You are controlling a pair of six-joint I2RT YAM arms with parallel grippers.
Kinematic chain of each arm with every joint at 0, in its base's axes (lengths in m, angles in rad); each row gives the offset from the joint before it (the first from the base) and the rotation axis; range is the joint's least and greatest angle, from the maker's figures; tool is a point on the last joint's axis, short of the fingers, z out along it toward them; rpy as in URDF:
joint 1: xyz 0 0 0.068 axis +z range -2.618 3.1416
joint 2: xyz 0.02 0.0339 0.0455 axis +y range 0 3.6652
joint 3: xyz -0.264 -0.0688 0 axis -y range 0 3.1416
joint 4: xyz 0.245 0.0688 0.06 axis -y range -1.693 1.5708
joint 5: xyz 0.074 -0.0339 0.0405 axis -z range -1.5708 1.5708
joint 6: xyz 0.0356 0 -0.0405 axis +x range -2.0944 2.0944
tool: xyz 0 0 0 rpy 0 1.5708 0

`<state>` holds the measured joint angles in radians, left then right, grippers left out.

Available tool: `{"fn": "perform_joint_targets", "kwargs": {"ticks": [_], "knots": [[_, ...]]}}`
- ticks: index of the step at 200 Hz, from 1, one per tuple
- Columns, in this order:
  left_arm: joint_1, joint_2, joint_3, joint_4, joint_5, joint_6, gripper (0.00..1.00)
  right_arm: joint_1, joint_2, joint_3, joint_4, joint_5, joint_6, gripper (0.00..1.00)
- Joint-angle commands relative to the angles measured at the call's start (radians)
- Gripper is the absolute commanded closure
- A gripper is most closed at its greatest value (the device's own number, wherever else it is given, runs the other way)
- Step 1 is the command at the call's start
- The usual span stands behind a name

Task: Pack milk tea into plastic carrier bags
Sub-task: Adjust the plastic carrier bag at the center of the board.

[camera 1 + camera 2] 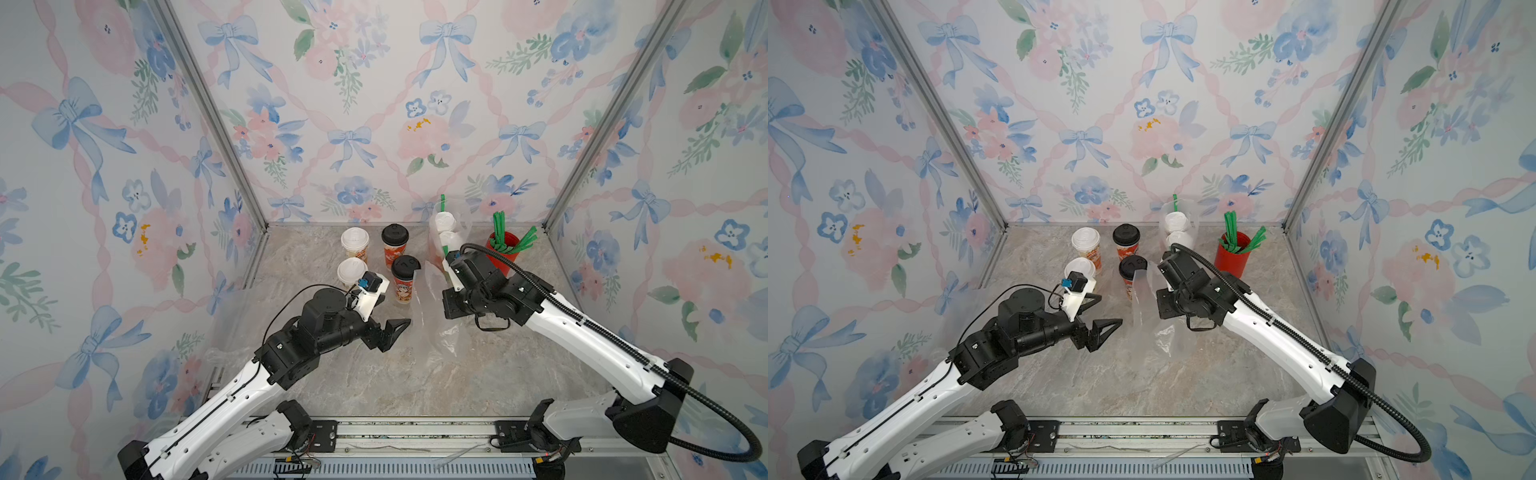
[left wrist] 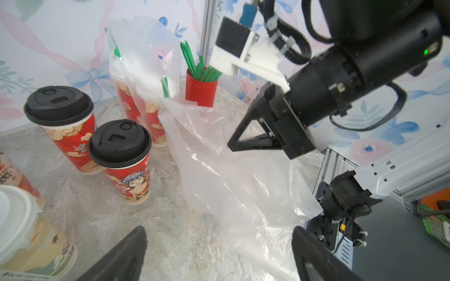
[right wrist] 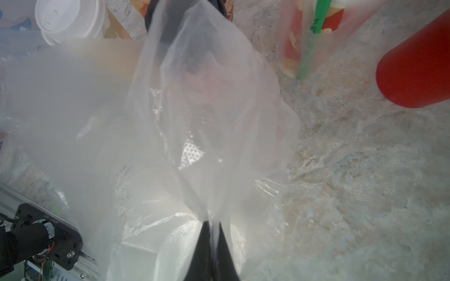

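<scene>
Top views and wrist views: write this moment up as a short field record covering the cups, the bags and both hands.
packed: two bagged cups, white-lidded, in the standing bag with a green straw
loose: two black-lidded cups and two loose white-lidded cups, upright
right hand: shut on the empty bag
left hand: open, holding nothing
straw cup: red, beside the standing bag

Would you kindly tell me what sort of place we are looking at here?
Probably a robot test booth staged as a drinks counter, not a real shop: floral panels in a metal frame, arms on a rail, and lidded cups on a marble-look tabletop.
</scene>
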<state>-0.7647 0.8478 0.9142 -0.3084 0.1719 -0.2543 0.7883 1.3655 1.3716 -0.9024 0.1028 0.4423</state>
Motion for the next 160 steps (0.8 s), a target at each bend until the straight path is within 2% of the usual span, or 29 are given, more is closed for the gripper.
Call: {"fn": "perform_joint_targets", "kwargs": {"ticks": [1, 36, 72, 92, 110, 131, 160], "knots": [[0.009, 0.062, 0.073, -0.033, -0.059, -0.104, 0.07, 0.009, -0.022, -0.036, 0.025, -0.002, -0.041, 0.95], [-0.02, 0.213, 0.124, -0.062, -0.023, -0.205, 0.08, 0.009, -0.013, -0.067, 0.054, -0.025, -0.017, 0.95], [-0.085, 0.334, 0.158, -0.151, -0.152, -0.287, 0.07, 0.009, -0.009, -0.086, 0.089, -0.038, 0.041, 0.95], [-0.099, 0.385, 0.146, -0.193, -0.232, -0.326, 0.04, 0.009, -0.009, -0.101, 0.113, -0.052, 0.058, 0.95], [-0.098, 0.407, 0.119, -0.189, -0.257, -0.357, 0.02, 0.009, -0.009, -0.109, 0.119, -0.061, 0.062, 0.95], [-0.098, 0.436, 0.111, -0.173, -0.22, -0.36, 0.02, 0.009, -0.014, -0.12, 0.129, -0.066, 0.061, 0.95], [-0.087, 0.447, 0.054, -0.049, -0.114, -0.37, 0.05, 0.01, -0.024, -0.137, 0.152, -0.078, 0.063, 0.95]]}}
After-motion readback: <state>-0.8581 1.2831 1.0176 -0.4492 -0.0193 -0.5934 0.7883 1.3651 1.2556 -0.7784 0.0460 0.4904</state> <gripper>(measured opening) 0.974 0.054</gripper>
